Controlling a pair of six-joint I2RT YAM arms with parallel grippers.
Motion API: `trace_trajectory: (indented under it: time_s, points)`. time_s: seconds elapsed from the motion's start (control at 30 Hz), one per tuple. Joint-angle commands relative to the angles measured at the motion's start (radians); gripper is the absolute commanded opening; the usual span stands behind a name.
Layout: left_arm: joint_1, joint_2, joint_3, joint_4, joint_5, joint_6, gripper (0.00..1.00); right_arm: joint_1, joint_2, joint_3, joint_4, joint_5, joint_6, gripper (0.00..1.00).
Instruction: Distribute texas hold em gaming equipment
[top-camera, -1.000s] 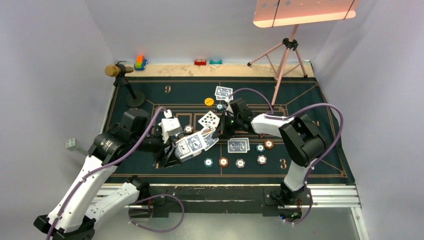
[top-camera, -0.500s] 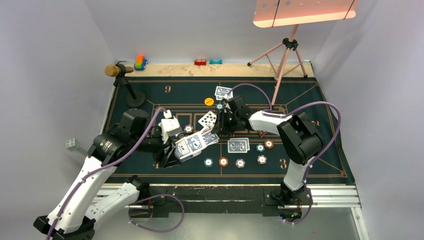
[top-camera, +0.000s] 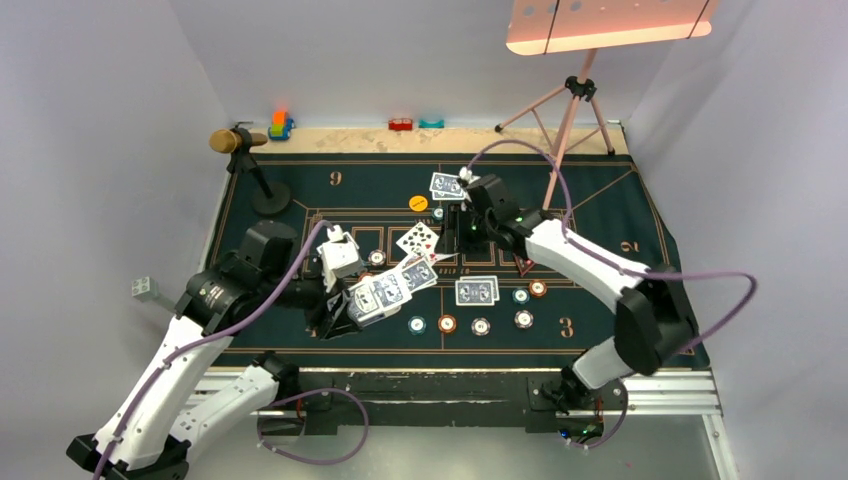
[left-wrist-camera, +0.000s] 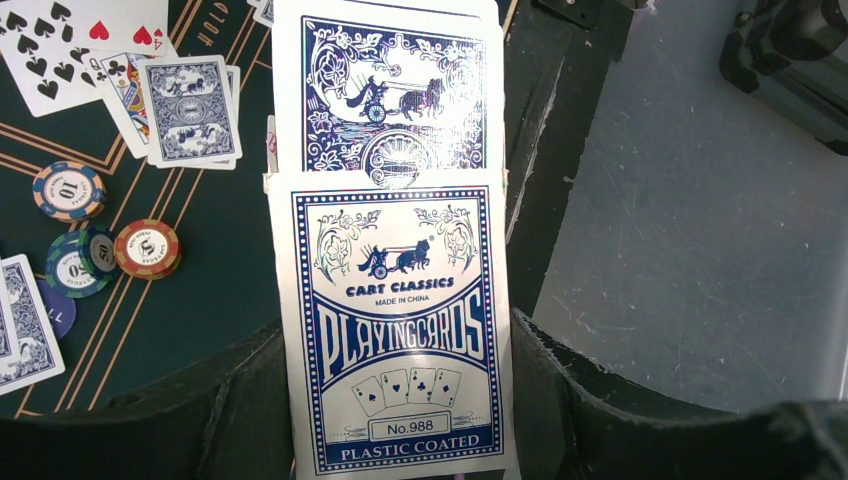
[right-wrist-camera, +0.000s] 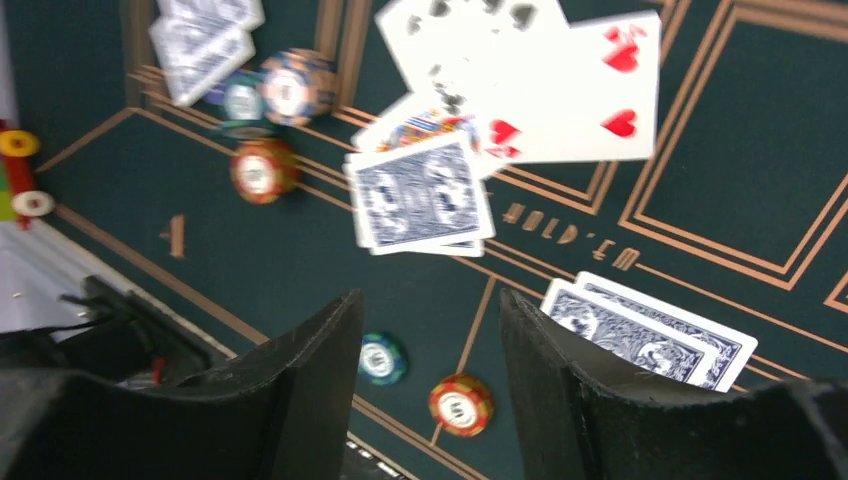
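Deck (left-wrist-camera: 395, 330) of blue-backed cards is clamped in your left fingers (left-wrist-camera: 245, 400) above the surface (left-wrist-camera: 680, 200); your right fingers (right-wrist-camera: 310, 380) are spread, empty, over loose cards (right-wrist-camera: 420, 190) and chips (right-wrist-camera: 262, 170) on the mat (right-wrist-camera: 760, 130).

Wht/blk arms (top-camera: 168, 362) — purple cables (top-camera: 712, 272)

Blue card deck (left-wrist-camera: 395, 330) gripped in left jaws; cards (top-camera: 476, 290), chips (top-camera: 447, 323) lie scattered
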Motion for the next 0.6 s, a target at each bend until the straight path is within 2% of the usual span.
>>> trace_trajectory:
  time_s: [0.0,0.1,0.3,0.57]
  points:
    - [0.005,-0.014,-0.008,0.022,0.022,0.014,0.21,0.080,-0.120,0.138,-0.153,0.098,-0.040,0.57]
    - [0.005,-0.008,-0.012,0.021,0.023,0.018,0.21,0.158,-0.127,0.184,-0.241,0.168,-0.044,0.58]
    - [0.005,0.009,-0.023,0.024,0.011,0.029,0.22,0.274,-0.191,0.168,-0.271,0.208,0.005,0.58]
    - [0.005,0.037,-0.008,0.040,-0.006,0.017,0.22,0.422,-0.169,0.241,-0.338,0.305,0.059,0.58]
